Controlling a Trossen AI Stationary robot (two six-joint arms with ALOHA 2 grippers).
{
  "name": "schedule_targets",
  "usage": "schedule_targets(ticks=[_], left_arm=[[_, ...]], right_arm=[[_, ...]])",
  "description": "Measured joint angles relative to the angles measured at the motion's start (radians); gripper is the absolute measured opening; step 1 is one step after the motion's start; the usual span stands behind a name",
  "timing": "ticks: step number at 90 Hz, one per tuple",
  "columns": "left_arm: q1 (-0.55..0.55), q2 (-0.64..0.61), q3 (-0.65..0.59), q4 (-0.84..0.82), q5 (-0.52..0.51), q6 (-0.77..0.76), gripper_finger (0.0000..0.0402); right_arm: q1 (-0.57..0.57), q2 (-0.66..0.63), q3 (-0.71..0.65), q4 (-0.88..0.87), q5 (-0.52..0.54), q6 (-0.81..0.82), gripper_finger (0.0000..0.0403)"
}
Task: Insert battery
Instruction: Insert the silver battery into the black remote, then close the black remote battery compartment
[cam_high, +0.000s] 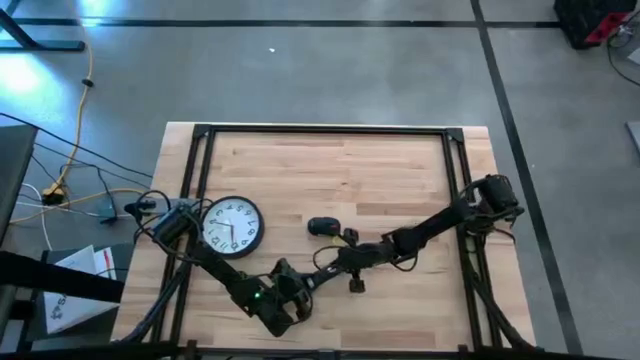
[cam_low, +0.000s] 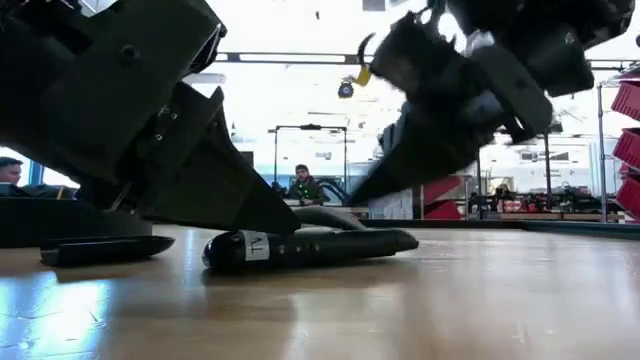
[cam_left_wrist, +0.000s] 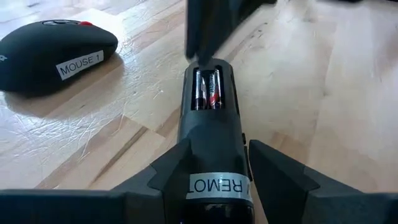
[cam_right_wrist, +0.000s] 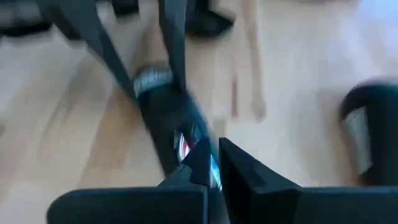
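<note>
While our left gripper (cam_left_wrist: 214, 180) pinches the remote (cam_left_wrist: 210, 124), batteries (cam_left_wrist: 207, 90) showing, our right gripper (cam_right_wrist: 214, 163) – fingers nearly together – is just above it.

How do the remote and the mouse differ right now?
The remote is long and narrow; the mouse is low and rounded. The remote is clamped in the left pincer; the mouse lies free. The remote's battery bay is open; the mouse looks closed. Both are black with white labels.

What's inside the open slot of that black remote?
Two batteries lie side by side inside the remote, which the left tool grips. The right tool is clear of the slot's far end, so the battery ends show there.
</note>
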Motion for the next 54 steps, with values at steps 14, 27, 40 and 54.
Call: schedule_targets(ticks=[14, 27, 40, 54], left_arm=[[0.002, -0.023, -0.002, -0.011, 0.006, 0.038, 0.0146], [0.005, -0.077, -0.004, -0.021, -0.004, 0.109, 0.0146], [0.005, -0.142, -0.003, -0.02, -0.033, 0.203, 0.0146], [0.001, -0.229, -0.002, -0.045, -0.07, 0.299, 0.0146]], right_arm=[[0.017, -0.062, 0.001, -0.019, 0.041, -0.082, 0.0], [0.02, -0.11, -0.004, -0.044, 0.056, -0.119, 0.0], [0.012, -0.167, -0.07, -0.029, 0.076, -0.107, 0.0], [0.015, -0.253, -0.176, 0.071, 0.104, -0.059, 0.0]])
